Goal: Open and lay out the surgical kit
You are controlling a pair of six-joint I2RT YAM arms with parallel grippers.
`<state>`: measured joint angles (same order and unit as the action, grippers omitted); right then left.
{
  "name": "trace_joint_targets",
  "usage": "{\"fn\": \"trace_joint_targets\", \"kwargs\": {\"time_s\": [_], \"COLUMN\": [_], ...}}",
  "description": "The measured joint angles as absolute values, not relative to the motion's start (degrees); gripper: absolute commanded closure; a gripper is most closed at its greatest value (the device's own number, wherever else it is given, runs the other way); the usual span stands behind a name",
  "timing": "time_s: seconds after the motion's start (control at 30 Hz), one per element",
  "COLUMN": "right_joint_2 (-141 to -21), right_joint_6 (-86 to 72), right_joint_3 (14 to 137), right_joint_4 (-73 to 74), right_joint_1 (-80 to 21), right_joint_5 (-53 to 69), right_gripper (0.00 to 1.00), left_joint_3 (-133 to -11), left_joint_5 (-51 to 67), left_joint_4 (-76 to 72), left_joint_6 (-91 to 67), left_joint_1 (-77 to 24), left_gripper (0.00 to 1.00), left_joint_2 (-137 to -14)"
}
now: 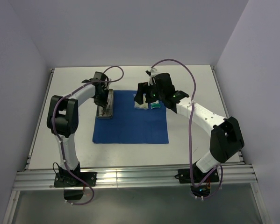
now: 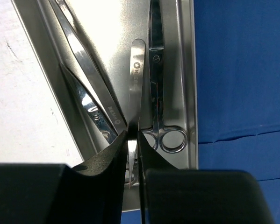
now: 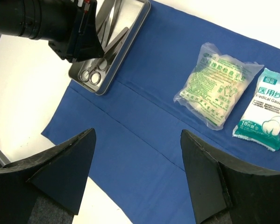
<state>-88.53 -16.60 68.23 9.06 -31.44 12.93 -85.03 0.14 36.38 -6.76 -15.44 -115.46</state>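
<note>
Our left gripper [image 2: 132,156] pinches narrow on one tweezers [image 2: 136,70] in the steel tray [image 2: 190,70] at the edge of the blue cloth [image 2: 242,70]; we should lift slowly so the scissors [image 2: 171,138] do not snag. Our right gripper [image 3: 135,170] hangs wide open

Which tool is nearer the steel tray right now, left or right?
Left. The left tool is down in the steel tray, astride thin tweezers. The right tool hangs open over the blue cloth, apart from the tray, nearer the two packets.
</note>
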Motion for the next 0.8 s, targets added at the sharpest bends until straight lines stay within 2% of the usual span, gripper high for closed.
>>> {"fn": "trace_joint_targets", "kwargs": {"time_s": [0.23, 0.37, 0.5, 0.63, 0.8], "right_joint_2": [-88.53, -88.53, -88.53, -88.53, -88.53], "right_joint_6": [-16.6, -16.6, -16.6, -16.6, -16.58], "right_joint_3": [68.25, 68.25, 68.25, 68.25, 68.38], "right_joint_4": [10.44, 10.98, 11.33, 11.49, 11.64], "right_joint_1": [-31.2, -31.18, -31.05, -30.92, -30.87], "right_joint_5": [12.91, 12.91, 12.88, 12.91, 12.93], "right_gripper": [0.18, 0.18, 0.18, 0.18, 0.19], "left_joint_3": [-85.97, -86.17, -86.37, -86.74, -87.59], "left_joint_5": [0.14, 0.16, 0.16, 0.16, -0.36], "left_joint_4": [36.69, 36.73, 37.06, 37.36, 38.48], "left_joint_6": [-6.92, -7.09, -7.2, -7.4, -7.79], "left_joint_1": [-15.44, -15.44, -15.44, -15.44, -15.4], "left_gripper": [0.76, 0.76, 0.8, 0.94, 1.0], "left_joint_2": [-116.16, -116.92, -117.49, -117.73, -117.73]}}
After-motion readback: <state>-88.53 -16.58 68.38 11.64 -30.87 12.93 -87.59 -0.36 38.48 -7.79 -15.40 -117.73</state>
